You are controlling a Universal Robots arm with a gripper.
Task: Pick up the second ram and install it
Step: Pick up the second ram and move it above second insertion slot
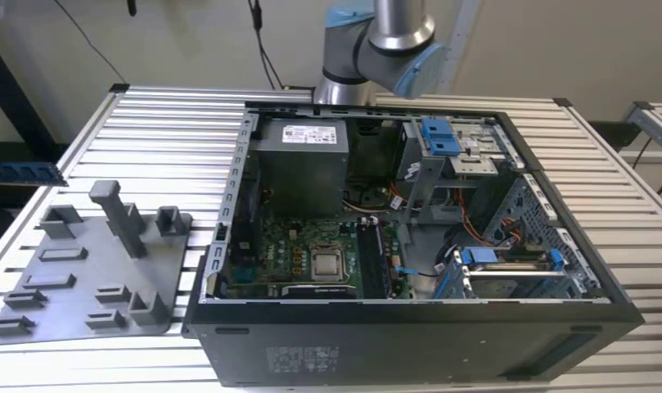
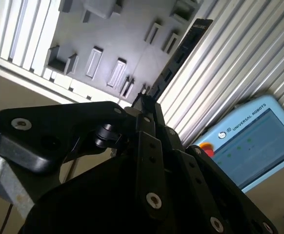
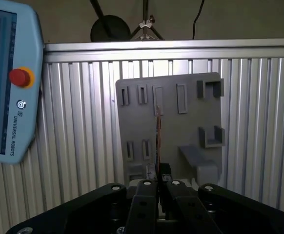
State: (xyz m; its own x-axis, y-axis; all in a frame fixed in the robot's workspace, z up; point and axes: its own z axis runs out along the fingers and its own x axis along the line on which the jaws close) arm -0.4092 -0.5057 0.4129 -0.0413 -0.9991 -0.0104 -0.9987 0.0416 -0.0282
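Observation:
The second ram [image 2: 181,53] is a long, thin dark strip sticking out from between my fingertips. My gripper [image 2: 144,102] is shut on it near its middle. In the first wrist view the ram [image 3: 158,131] appears edge-on as a thin line rising from the gripper [image 3: 160,175]. Both wrist views show the grey holder plate [image 3: 186,131] with its small slots far below the ram. In the exterior view that plate [image 1: 79,278] lies on the slatted table at the view's left, beside the open computer case [image 1: 418,344] with its green board [image 1: 298,254].
The arm [image 1: 380,41] rises out of the exterior view behind the case. Blue-tabbed drive cages [image 1: 494,262] fill the case's right side, and a metal power supply box [image 1: 298,164] stands at its back. A teach pendant [image 2: 254,141] with a red button lies on the table.

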